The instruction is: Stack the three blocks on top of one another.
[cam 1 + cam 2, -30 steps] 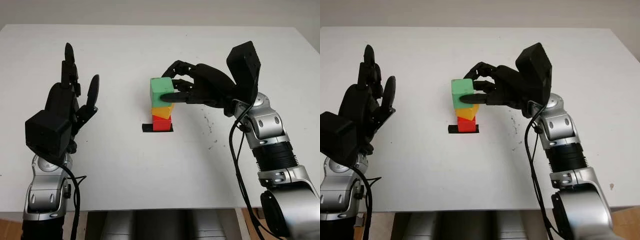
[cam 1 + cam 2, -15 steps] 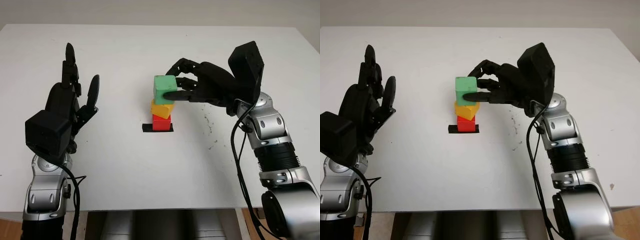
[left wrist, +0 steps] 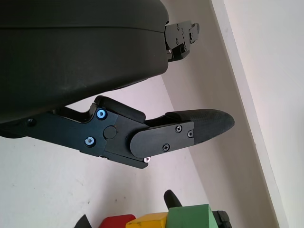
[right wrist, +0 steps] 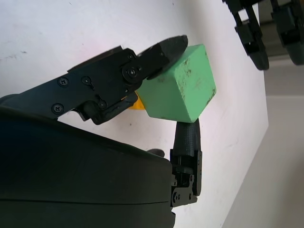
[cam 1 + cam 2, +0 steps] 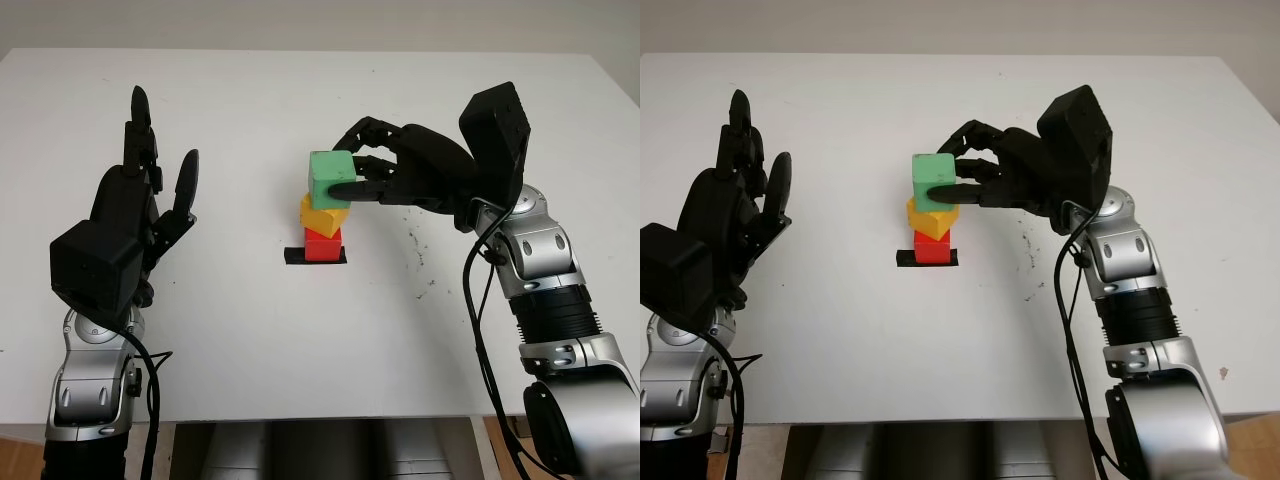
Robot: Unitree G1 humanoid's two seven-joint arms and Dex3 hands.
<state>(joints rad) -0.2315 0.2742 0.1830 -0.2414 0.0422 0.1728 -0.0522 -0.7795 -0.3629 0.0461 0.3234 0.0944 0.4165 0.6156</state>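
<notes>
The green block (image 5: 330, 178), clamped in the right hand (image 5: 400, 180), had been lowered onto the yellow block (image 5: 324, 215), so only release remained; the left hand (image 5: 130, 215) was held open.

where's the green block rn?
In the head views the green block is at table centre, atop the yellow block and red block, gripped by the right hand; the left hand is open at the left.
</notes>
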